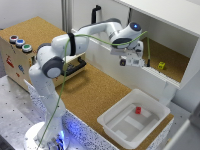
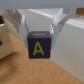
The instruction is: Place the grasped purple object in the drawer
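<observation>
My gripper (image 1: 128, 61) is shut on a purple block (image 2: 39, 46) with a yellow letter A. In the wrist view the block sits between the two fingers (image 2: 59, 24), held above a cork surface. In the exterior view the gripper hangs at the front edge of the open white cabinet (image 1: 165, 55), at the exterior view's right. The drawer (image 1: 76, 66) with its black bar handle is on the cork-topped box (image 1: 20, 60) at the exterior view's left, partly hidden behind my arm. The box carries three coloured buttons (image 1: 20, 43).
A small yellow block (image 1: 161, 65) lies on the cabinet's cork floor. A shallow white tub (image 1: 150, 125) with a small red object (image 1: 138, 110) stands near the front. The cabinet door's black handle (image 1: 95, 12) is at the back. A cork table top (image 1: 95, 95) lies between box and tub.
</observation>
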Controlling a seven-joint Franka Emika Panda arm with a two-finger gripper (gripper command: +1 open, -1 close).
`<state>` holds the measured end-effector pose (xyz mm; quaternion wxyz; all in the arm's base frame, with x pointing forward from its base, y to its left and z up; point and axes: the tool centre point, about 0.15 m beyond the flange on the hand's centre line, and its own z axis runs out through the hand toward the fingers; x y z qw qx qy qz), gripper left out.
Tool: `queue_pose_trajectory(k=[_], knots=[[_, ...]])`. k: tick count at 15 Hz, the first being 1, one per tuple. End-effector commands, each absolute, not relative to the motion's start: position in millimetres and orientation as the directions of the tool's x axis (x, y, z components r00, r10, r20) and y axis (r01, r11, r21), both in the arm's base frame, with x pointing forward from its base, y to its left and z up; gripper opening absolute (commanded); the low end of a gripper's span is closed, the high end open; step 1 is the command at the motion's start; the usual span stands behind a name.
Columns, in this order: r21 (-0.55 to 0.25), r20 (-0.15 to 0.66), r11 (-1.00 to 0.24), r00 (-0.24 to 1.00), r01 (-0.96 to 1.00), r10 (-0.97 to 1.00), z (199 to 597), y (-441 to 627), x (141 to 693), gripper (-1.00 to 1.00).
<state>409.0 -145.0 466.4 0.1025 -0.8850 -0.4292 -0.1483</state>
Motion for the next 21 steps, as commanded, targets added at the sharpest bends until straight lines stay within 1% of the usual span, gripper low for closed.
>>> queue_pose_trajectory(k=[1, 5, 7, 8, 11, 17, 21], knots=[[0.047, 0.337, -0.527, 0.483, 0.848, 0.808, 436, -96, 372, -1.0], [0.073, 0.336, -0.516, 0.466, 0.853, 0.818, 442, -27, 382, -1.0], [0.066, 0.348, -0.533, 0.481, 0.844, 0.805, 452, 12, 389, -1.0], [0.076, 0.355, -0.53, 0.474, 0.844, 0.806, 457, 32, 391, -1.0], [0.087, 0.345, -0.51, 0.455, 0.856, 0.821, 457, 84, 392, -1.0], [0.069, 0.32, -0.409, 0.368, 0.91, 0.873, 443, 162, 379, -1.0], [0.07, 0.334, -0.326, 0.286, 0.943, 0.898, 426, 208, 370, -1.0]])
